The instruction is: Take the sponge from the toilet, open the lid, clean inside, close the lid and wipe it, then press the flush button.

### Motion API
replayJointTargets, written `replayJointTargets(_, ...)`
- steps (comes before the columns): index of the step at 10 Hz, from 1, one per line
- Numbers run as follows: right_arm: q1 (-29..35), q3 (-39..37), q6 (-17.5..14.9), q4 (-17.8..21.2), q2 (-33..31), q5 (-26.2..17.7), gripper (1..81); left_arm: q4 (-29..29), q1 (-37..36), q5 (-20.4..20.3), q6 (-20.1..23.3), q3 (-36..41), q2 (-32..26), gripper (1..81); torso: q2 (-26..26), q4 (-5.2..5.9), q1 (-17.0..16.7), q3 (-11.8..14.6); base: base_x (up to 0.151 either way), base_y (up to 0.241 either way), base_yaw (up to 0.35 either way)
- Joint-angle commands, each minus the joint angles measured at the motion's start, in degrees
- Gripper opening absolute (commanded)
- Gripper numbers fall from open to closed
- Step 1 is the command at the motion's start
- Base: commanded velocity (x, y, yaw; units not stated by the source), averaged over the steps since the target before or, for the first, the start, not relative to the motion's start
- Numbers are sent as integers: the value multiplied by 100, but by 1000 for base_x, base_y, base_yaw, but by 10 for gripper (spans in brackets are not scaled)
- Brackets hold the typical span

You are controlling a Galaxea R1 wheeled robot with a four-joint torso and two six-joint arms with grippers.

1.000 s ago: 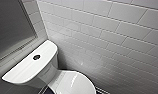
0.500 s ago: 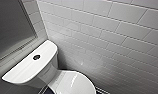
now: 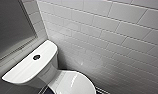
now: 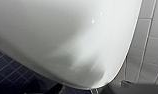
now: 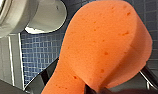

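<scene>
The white toilet (image 3: pixel 25 71) stands at the lower left of the head view, with its cistern against the tiled wall. The dark round flush button (image 3: pixel 36 57) sits in the middle of the cistern top. In front of it the white lid (image 3: pixel 75 83) lies closed over the bowl. The orange-red sponge (image 5: pixel 105 45) looms large in the right wrist view, pinched at its narrow end by my right gripper (image 5: pixel 95 89), which is shut on it. The left wrist view looks down on the toilet's glossy white lid, close to it.
White brick-pattern wall tiles (image 3: pixel 107 37) run behind and to the right of the toilet. A dark framed panel (image 3: pixel 10 27) hangs above the cistern. Dark blue floor tiles (image 5: pixel 40 55) lie below, and part of the white toilet body (image 5: pixel 42 15) shows beside the sponge.
</scene>
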Motion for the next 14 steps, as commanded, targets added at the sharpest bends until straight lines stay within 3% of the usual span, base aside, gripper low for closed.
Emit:
replayJointTargets(1,63,75,10,-126,-219,-275,10,55,-590,116,-25,471,18,811,0,0,0,0,0,0,0)
replayJointTargets(6,124,127,-7,-135,-219,-275,10,2,-652,116,-52,603,-26,811,0,0,0,0,0,0,0)
replayJointTargets(10,116,119,-25,-135,-201,-275,10,2,-643,116,-1150,-303,255,811,0,0,0,0,0,0,0)
replayJointTargets(14,116,75,-25,-135,-184,-275,10,2,-783,4,-1299,3,115,811,0,0,0,0,0,0,0)
